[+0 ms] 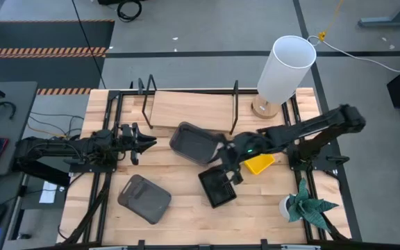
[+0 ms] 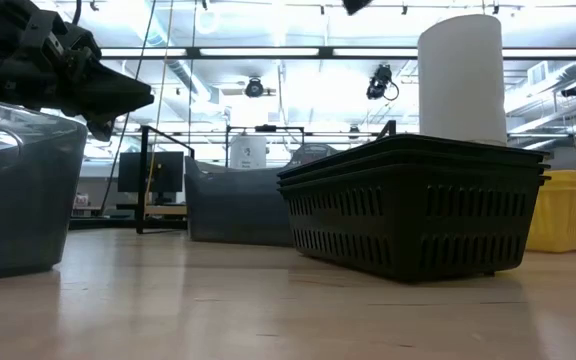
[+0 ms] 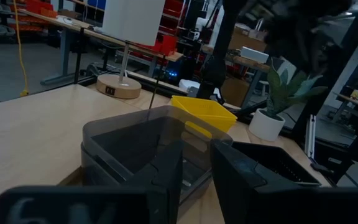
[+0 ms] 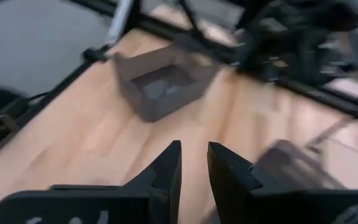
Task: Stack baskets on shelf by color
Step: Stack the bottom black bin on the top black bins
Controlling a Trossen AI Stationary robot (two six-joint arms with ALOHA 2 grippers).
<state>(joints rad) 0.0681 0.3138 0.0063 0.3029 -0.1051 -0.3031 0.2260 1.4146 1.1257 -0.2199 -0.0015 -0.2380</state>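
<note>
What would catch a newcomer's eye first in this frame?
Probably the tall white cylinder standing at the table's far right corner, beside the wooden shelf. Next, the bright yellow basket right of the middle, with the right gripper over the black basket close by. A grey basket lies apart, nearer the left arm.

High view looks straight down on the table (image 1: 186,208); low view sits at tabletop level, close in front of the black basket (image 2: 413,205). Wrist views face inward, sharing the grey basket (image 3: 142,146).
</note>
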